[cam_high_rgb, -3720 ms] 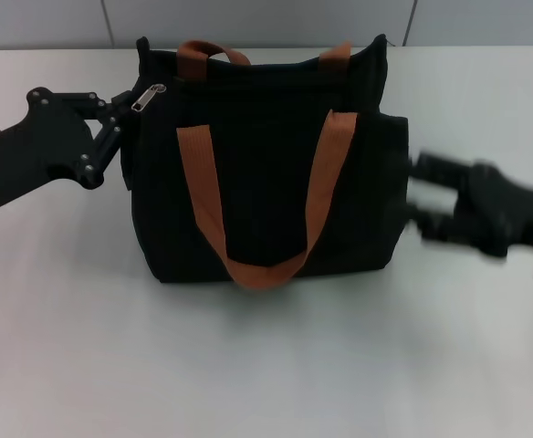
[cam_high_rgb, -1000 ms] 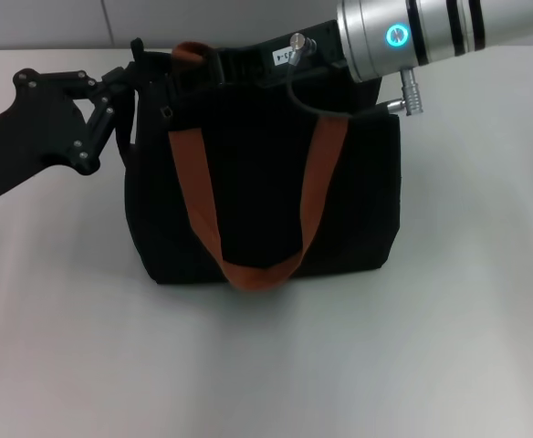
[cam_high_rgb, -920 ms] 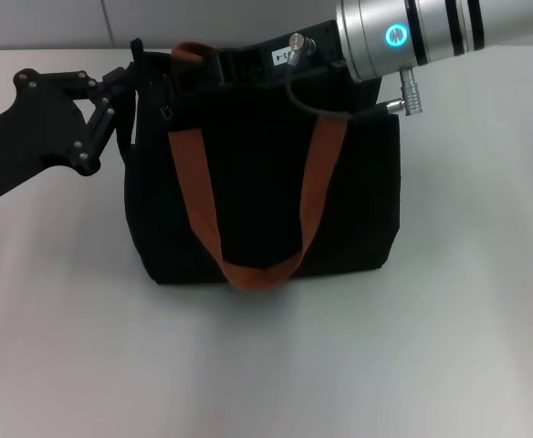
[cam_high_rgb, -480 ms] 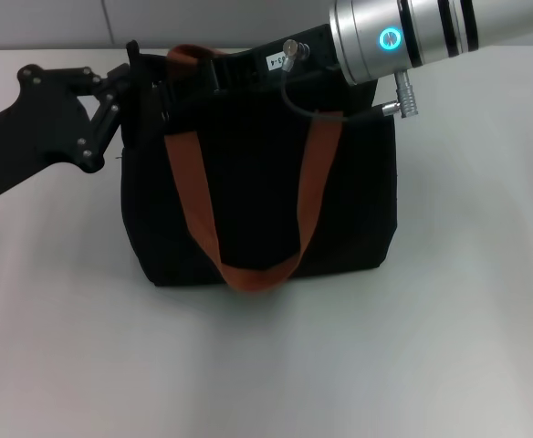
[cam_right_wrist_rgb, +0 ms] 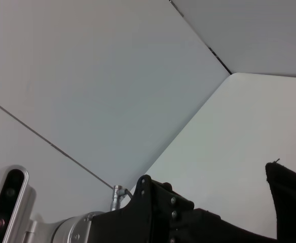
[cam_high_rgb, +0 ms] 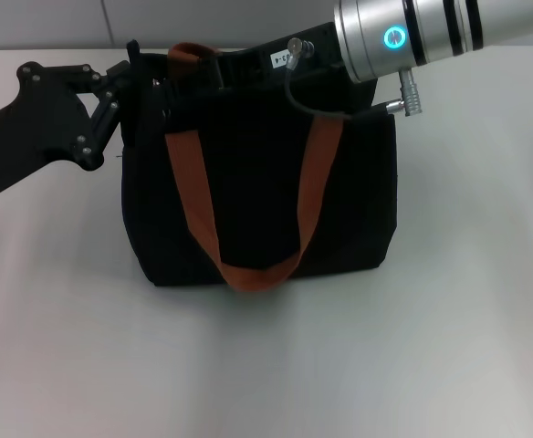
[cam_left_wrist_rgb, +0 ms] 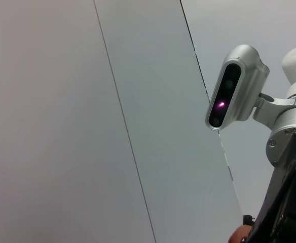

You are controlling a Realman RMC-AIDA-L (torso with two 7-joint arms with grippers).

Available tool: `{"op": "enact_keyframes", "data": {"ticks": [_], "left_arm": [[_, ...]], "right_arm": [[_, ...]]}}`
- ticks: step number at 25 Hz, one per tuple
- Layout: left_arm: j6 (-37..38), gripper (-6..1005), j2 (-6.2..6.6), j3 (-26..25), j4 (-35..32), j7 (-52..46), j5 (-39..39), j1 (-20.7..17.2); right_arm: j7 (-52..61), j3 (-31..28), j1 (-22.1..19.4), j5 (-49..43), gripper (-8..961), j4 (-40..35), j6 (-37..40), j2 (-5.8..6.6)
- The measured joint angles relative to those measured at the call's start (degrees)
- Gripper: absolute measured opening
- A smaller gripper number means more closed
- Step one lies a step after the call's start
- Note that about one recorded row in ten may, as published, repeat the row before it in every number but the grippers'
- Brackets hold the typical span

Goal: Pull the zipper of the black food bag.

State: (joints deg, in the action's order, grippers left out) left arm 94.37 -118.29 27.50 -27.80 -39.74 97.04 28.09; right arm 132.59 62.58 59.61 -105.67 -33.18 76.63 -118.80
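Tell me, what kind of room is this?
Probably a robot test lab. A black bag sits alone on a plain white table, grey wall panels stand behind, and two robot arms reach in at the bag's top.

bag [cam_high_rgb: 262, 192]: upright on the table [cam_high_rgb: 449, 347], mid-scene
left gripper [cam_high_rgb: 125, 82]: at the bag's upper left corner
right gripper [cam_high_rgb: 207, 73]: over the bag's top edge, reaching in from the right
near strap [cam_high_rgb: 253, 265]: hangs down the bag's front
wall [cam_high_rgb: 248, 23]: behind the table

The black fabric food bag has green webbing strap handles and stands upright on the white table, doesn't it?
Not quite: in the head view the black fabric food bag has orange-brown webbing strap handles, not green. It does stand upright on the white table.
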Motion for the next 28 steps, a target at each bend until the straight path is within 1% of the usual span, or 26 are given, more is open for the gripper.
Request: {"op": "enact_keyframes", "data": {"ticks": [6, 8, 10, 21, 28], "left_arm": [[0.2, 36, -0.12, 0.3, 0.1, 0.0, 0.0, 0.5], [0.7, 36, -0.28, 1.1, 0.1, -0.1, 0.1, 1.6], [0.5, 36, -0.22, 1.8, 0.1, -0.2, -0.1, 1.8], [0.5, 37, -0.04, 1.1, -0.1, -0.1, -0.7, -0.2], [0.7, 38, -0.08, 1.2, 0.1, -0.1, -0.9, 0.5]], "right_arm": [[0.0, 0.0, 0.0, 0.0, 401, 0.0, -0.4, -0.02], [0.0, 0.0, -0.1, 0.0, 399, -0.1, -0.4, -0.04], [0.0, 0.0, -0.1, 0.0, 397, 0.0, -0.4, -0.04], [0.1, 0.1, -0.3, -0.4, 385, 0.0, -0.6, -0.03], [-0.3, 0.5, 0.0, -0.5, 378, -0.3, -0.7, -0.05]]}}
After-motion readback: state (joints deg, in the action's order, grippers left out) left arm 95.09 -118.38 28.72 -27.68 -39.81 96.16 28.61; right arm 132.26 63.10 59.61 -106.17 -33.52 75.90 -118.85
